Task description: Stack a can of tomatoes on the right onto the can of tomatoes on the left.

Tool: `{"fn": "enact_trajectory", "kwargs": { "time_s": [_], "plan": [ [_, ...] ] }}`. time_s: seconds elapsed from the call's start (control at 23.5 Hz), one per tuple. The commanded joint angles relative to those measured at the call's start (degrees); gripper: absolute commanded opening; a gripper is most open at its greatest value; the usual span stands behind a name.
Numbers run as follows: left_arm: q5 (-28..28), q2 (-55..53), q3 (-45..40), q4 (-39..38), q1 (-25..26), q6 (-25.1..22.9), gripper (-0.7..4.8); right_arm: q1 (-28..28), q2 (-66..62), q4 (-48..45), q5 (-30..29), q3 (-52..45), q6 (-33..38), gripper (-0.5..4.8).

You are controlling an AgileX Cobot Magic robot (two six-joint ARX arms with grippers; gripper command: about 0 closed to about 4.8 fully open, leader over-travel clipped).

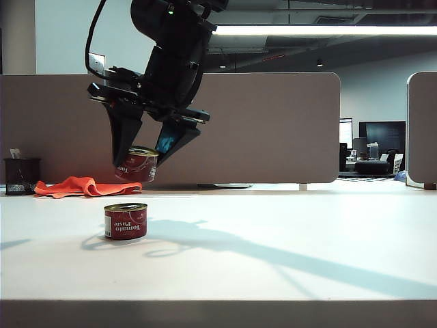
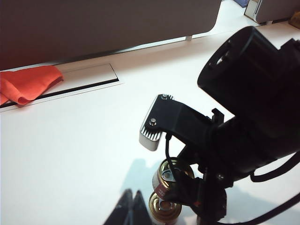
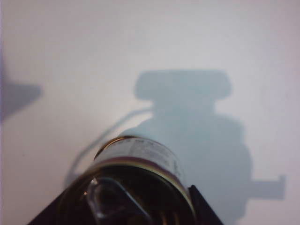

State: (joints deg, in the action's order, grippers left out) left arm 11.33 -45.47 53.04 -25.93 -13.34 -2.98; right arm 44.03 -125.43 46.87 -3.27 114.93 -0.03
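One red tomato can (image 1: 125,221) with a gold lid stands upright on the white table at the left. A second tomato can (image 1: 137,164) hangs tilted in the air above and slightly behind it, with my right gripper (image 1: 140,162) shut on it after reaching across to the left. In the right wrist view the held can (image 3: 140,159) fills the space between the black fingers (image 3: 202,208). The left wrist view shows the held can (image 2: 165,177) over the standing can (image 2: 164,207). My left gripper (image 2: 132,208) is held high above the table, away from them, shut and holding nothing.
An orange cloth (image 1: 85,186) and a black mesh cup (image 1: 20,176) lie at the back left by the brown partition (image 1: 273,123). A cable slot cover (image 2: 89,77) runs along the table's far edge.
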Motion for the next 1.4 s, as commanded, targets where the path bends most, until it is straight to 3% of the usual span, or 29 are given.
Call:
{"fn": "enact_trajectory", "kwargs": {
  "time_s": [0.04, 0.6, 0.68, 0.81, 0.94, 1.28, 1.4],
  "plan": [
    [0.0, 0.11, 0.39, -0.13, 0.04, -0.04, -0.04, 0.74, -0.13, -0.57, -0.7, 0.57, -0.44, 2.55],
    [-0.02, 0.15, 0.39, -0.31, 0.04, -0.07, -0.04, 2.19, -3.98, -1.53, 1.88, 0.57, -4.55, 2.56],
    [-0.04, 0.15, 0.39, -0.31, 0.04, -0.07, -0.04, 2.1, -3.98, -1.29, 1.84, 0.57, -4.52, 2.94],
    [-0.02, 0.15, 0.39, -0.31, 0.04, -0.07, -0.04, 2.03, -3.98, -0.52, 1.53, 0.57, -4.52, 4.07],
    [-0.04, 0.15, 0.39, -0.31, 0.04, -0.07, -0.04, 2.03, -3.85, -0.66, -0.55, 0.61, -4.48, 4.42],
    [0.0, 0.15, 0.39, -0.81, 0.04, -0.15, -0.04, 1.31, 1.07, -2.89, 0.2, 0.72, -4.46, 4.36],
    [-0.2, 0.15, 0.39, -1.51, 0.04, -0.68, -0.04, 0.33, 5.46, -3.13, 2.03, 0.72, -4.46, 3.38]
  ]
}}
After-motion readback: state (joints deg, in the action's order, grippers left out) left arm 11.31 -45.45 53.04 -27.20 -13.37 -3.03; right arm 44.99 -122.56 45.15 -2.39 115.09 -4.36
